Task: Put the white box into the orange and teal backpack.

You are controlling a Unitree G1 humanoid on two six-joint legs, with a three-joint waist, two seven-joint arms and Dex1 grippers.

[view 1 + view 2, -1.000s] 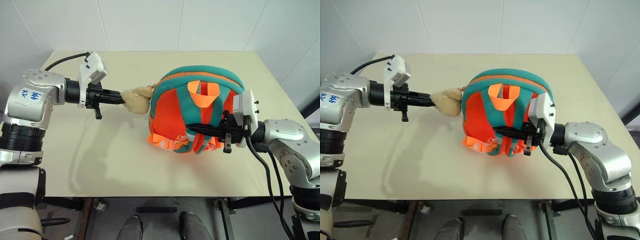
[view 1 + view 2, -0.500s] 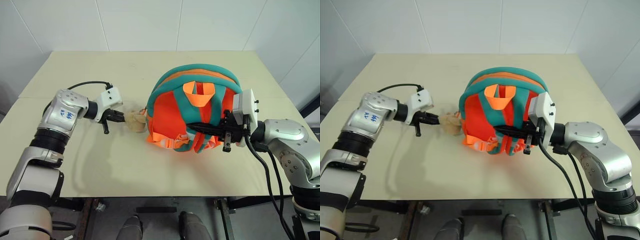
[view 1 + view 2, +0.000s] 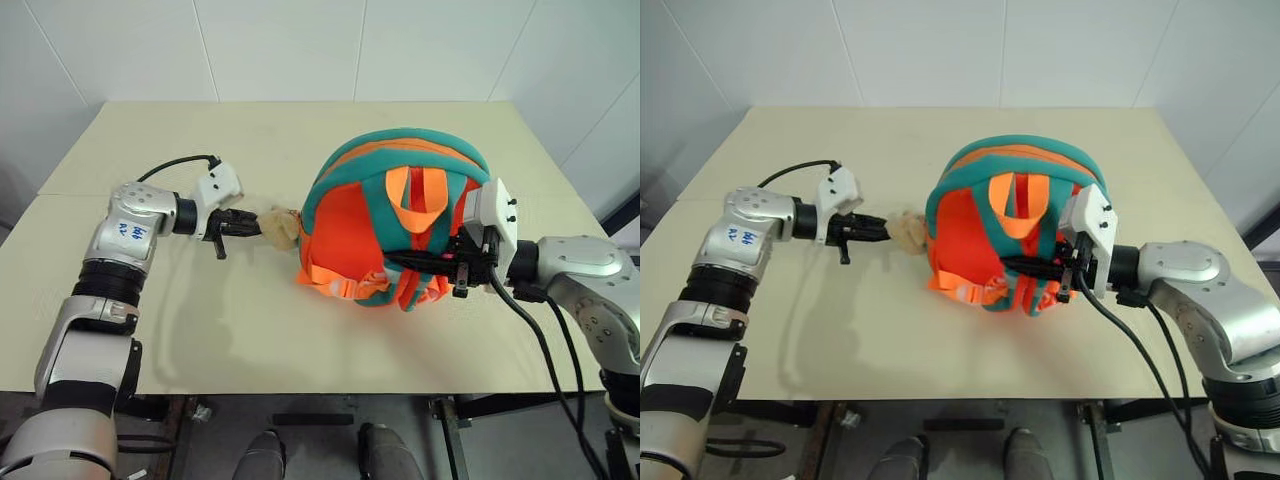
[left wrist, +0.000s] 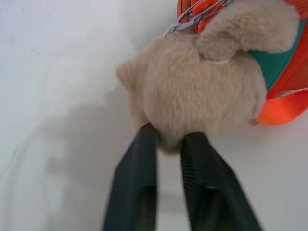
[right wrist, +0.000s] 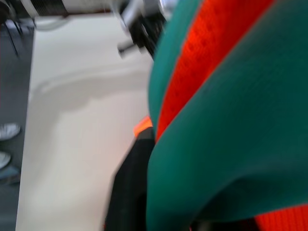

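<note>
The orange and teal backpack (image 3: 365, 215) stands upright on the middle of the table, straps facing me. Its tan plush toy head (image 3: 283, 228) hangs off its left side, just above the tabletop. My left gripper (image 3: 256, 224) points at the toy. In the left wrist view its fingers (image 4: 139, 163) stand a little apart, their tips touching the toy's underside (image 4: 192, 91), and bare table shows through the gap. My right gripper (image 3: 405, 261) reaches in among the orange straps on the backpack's right side, with teal strap fabric (image 5: 231, 144) pressed close to it. The white box is out of view.
The beige table (image 3: 250, 330) runs wide to the front and left of the backpack. A white wall stands behind its far edge. Black cables trail from both wrists.
My left arm came down from a raised pose to just above the tabletop, carrying the plush toy with it. Its fingers have since parted. The backpack settled slightly to the right.
</note>
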